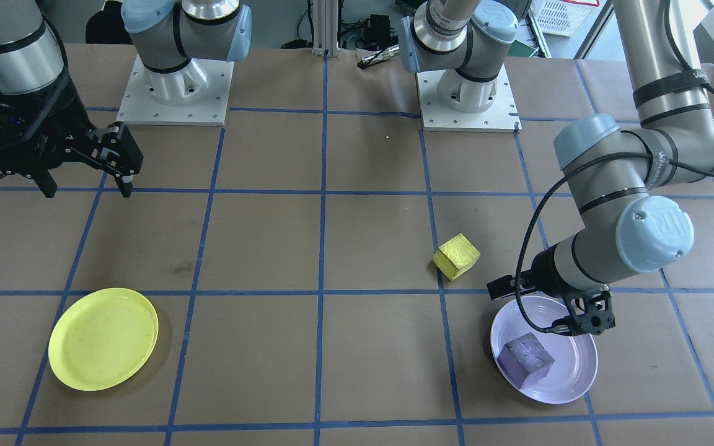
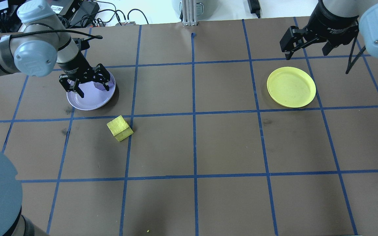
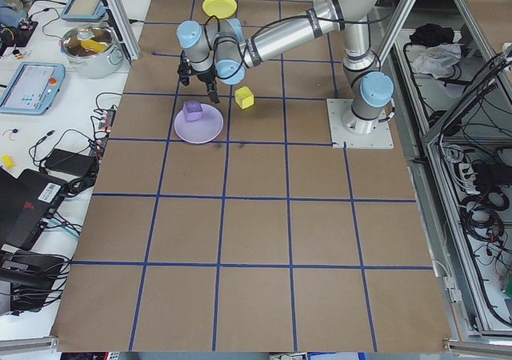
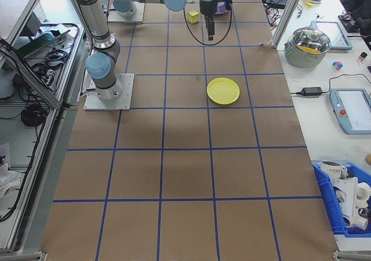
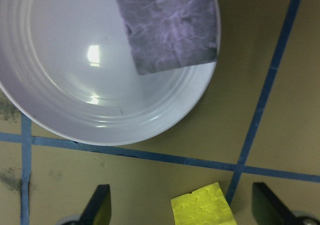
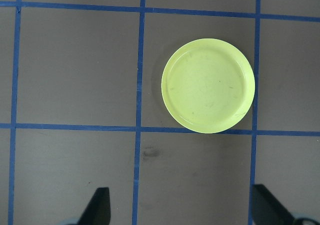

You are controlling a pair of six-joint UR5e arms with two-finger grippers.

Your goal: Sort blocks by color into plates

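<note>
1. The left tool [image 2: 89, 86], released, hovers above the lavender plate [image 2: 89, 98] holding the purple block [image 1: 524, 359].
2. The yellow block [image 2: 119, 128] lies on the bench [image 2: 208, 147] near that plate; a skewed grasp may nudge it.
3. The right tool [image 1: 84, 179], released, waits near the yellow plate [image 2: 291, 87].

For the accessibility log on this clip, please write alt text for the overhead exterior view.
The left gripper hangs open over a lavender plate holding a purple block, while a yellow block sits on the brown table just outside that plate. Far across the table an empty yellow plate lies near the open right gripper.
</note>
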